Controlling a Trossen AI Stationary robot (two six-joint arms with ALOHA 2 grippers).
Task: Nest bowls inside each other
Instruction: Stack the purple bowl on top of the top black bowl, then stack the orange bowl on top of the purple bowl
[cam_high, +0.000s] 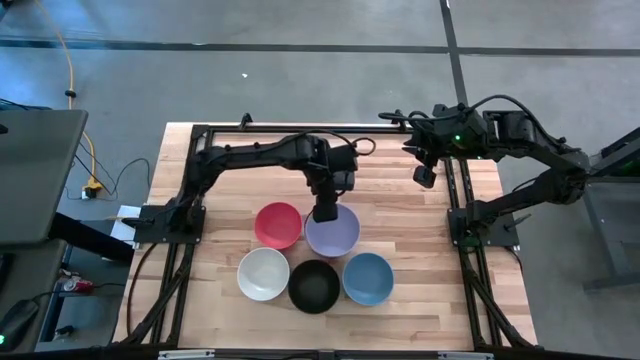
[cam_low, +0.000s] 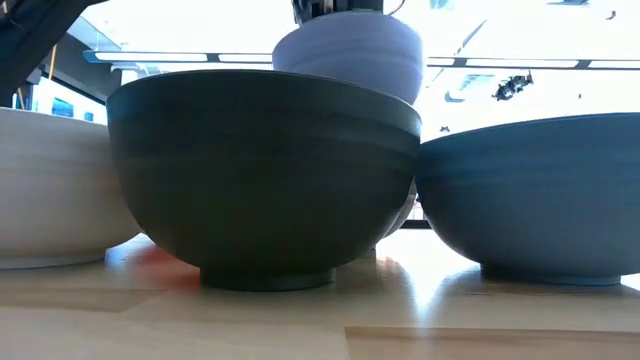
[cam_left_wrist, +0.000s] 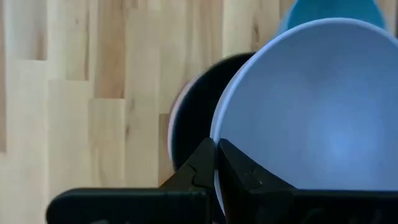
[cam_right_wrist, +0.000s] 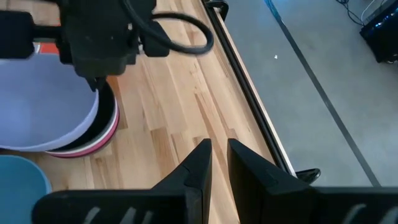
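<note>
High view: lavender bowl (cam_high: 335, 232) sits mouth-up near the table's middle, round, so no long axis to note. My left gripper (cam_high: 326, 212) is clenched on its far rim, one finger inside the wall and one outside. Low view shows this bowl (cam_low: 350, 52) raised above the others, level, its foot hidden behind the black bowl (cam_low: 265, 175). Right wrist view shows a black rim (cam_right_wrist: 106, 127) and a magenta rim (cam_right_wrist: 111, 138) beneath it; whether the lavender bowl touches them I cannot tell.

Red bowl (cam_high: 278, 225) just beside it on the left. Front row: white bowl (cam_high: 263, 273), black bowl, blue bowl (cam_high: 367, 278), all mouth-up, close together.

Left wrist view: blue bowl cut off at the edge, the dark bowl under the lavender mostly covered.

My right gripper (cam_high: 425, 177) hangs over the back part of the table, right of the middle, jaws nearly together, grasping nothing.
</note>
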